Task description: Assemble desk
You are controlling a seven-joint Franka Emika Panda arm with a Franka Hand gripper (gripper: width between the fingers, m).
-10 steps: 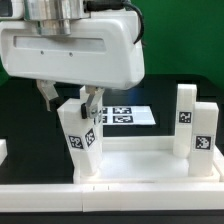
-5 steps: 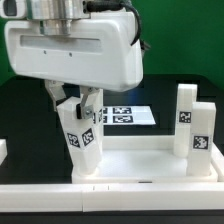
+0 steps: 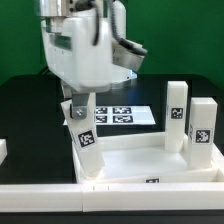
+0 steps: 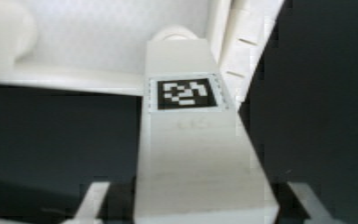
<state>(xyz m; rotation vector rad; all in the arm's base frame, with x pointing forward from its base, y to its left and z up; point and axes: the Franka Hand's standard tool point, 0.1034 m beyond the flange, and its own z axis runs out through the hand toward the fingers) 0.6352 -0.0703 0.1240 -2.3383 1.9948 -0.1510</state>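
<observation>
One leg gripped, gripper rotated, desk top shifted

Looks like a robotics lab: black bench backed by a green wall, a bulky white robot arm over it, a flat marker board lying fixed there, white parts carrying black-and-white square tags.
</observation>
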